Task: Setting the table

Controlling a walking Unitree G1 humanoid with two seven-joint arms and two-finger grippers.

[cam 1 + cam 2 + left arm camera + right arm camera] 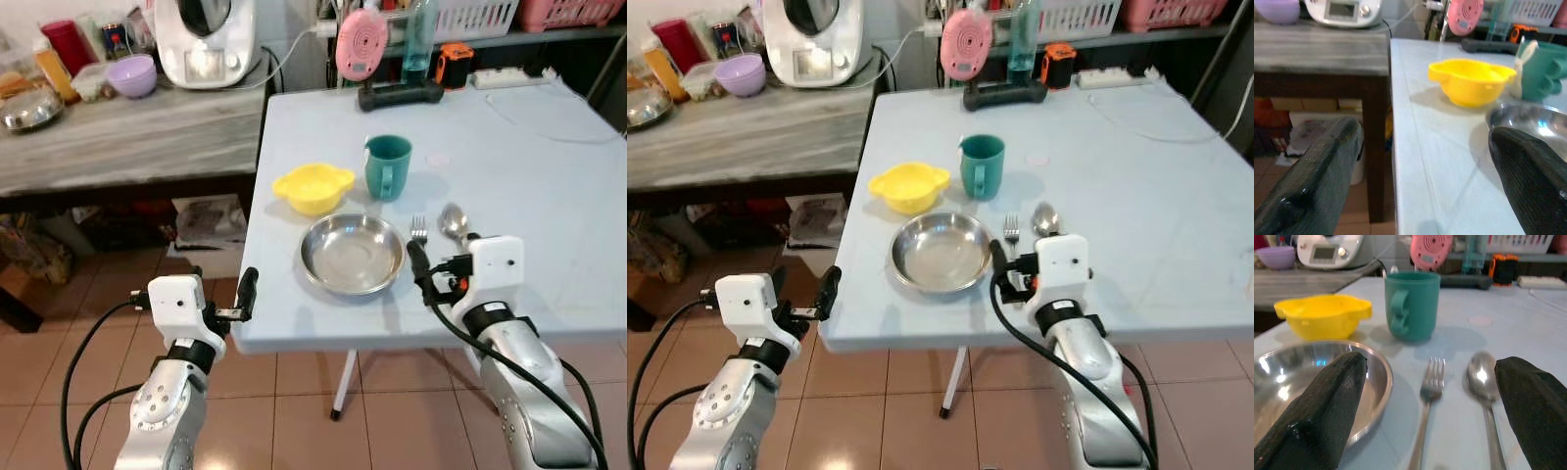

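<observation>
With the steel plate, fork and spoon laid on the table, the right gripper, jaws released and empty, is judged ready for withdrawal.

Open tabletop right — cup ahead

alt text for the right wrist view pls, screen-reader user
Between the right tool's two open black fingers, a fork and spoon lie side by side on a pale blue table, right of a steel plate. Behind them stand a teal mug and a yellow bowl.
</observation>
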